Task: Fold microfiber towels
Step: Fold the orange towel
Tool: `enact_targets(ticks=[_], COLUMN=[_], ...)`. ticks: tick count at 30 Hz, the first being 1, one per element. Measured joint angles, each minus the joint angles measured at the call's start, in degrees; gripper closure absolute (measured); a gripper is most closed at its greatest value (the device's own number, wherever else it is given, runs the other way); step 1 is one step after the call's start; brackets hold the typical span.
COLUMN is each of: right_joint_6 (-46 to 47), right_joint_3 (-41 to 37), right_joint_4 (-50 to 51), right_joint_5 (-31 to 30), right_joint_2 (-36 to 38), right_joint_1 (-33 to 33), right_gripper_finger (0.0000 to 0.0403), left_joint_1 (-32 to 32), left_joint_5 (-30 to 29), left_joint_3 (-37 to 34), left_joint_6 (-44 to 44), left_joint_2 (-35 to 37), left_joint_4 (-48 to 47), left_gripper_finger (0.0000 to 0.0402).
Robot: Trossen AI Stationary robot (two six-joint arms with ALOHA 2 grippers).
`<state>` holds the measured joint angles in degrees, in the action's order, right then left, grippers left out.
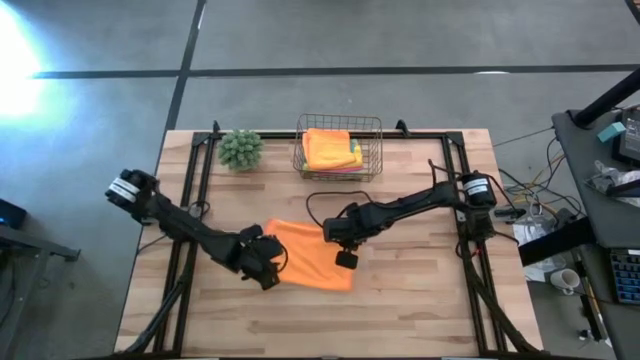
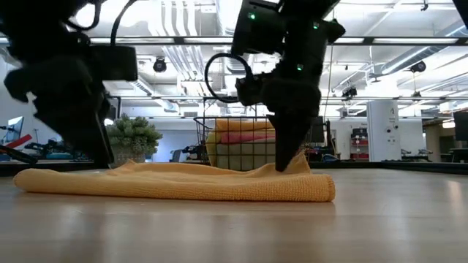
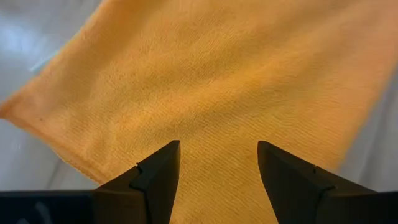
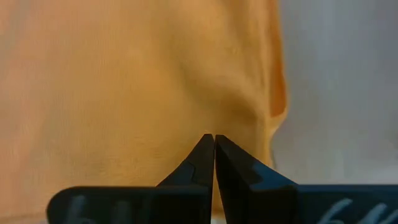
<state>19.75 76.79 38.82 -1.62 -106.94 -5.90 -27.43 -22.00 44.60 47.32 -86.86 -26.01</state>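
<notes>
Lying flat beneath both sets of fingers, the orange towel (image 1: 310,254) is not yet folded small — left gripper (image 3: 217,163) partly open, holding nothing, right gripper (image 4: 214,152) pressed shut on its edge — while folded towels (image 1: 331,149) are stacked in the wire basket (image 1: 372,128).

Bright overhead light, glare on the floor (image 1: 20,45), wrist views softly blurred.

Matt, finely ribbed orange cloth towel (image 1: 312,254) on smooth wooden table (image 1: 420,300).
</notes>
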Motion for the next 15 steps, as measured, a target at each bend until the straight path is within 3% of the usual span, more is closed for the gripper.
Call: enact_targets(ticks=[8,15], right_joint_6=[0.86,4.74], right_joint_3=[-1.79,-1.81], right_joint_4=[-0.21,-3.06], right_joint_5=[2.25,6.56], right_joint_2=[0.00,0.00], right_joint_1=[-0.07,-3.01], right_gripper_finger=[0.0394,0.0394], left_joint_1=[0.05,2.41], left_joint_5=[0.03,-4.92], left_joint_3=[0.06,0.04], left_joint_6=[1.70,-0.12], left_joint_2=[-5.41,-6.08], left_joint_4=[-0.28,-0.39], left_gripper_finger=[0.0203,0.0203])
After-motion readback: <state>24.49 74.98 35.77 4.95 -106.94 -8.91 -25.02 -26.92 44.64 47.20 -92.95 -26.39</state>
